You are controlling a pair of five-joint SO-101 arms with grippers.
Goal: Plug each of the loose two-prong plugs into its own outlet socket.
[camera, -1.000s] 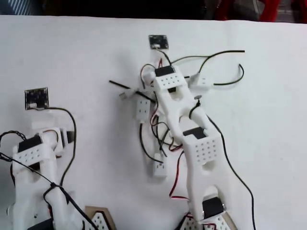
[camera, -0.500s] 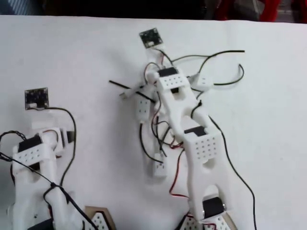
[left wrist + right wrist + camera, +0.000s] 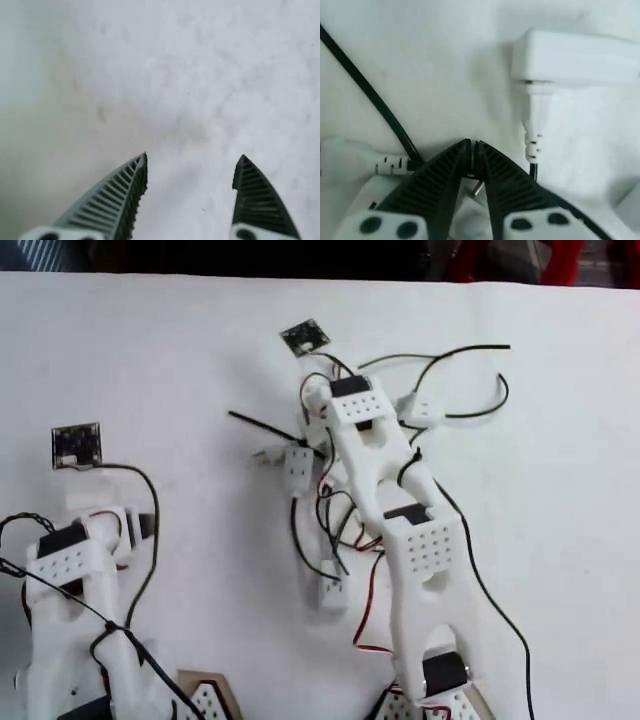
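Counter [image 3: 150, 340]: right arm [image 3: 420, 550] lies over the centre. Left hand [image 3: 190, 160] is released above bare surface toward the left edge. Right hand [image 3: 472, 145] is clenched, tips together, just beside an outlet socket [image 3: 297, 468] and 1 loose plug [image 3: 350, 159]. Judged step: seating that plug. Next it needs a firm grasp, with the 2 prongs lined up to the slots.

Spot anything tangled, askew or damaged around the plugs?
Nothing looks damaged. The thin black cords of the white plastic connectors cross and loop over one another around the right gripper, which is shut low among them. It looks messy: pulling one connector might drag its neighbours.
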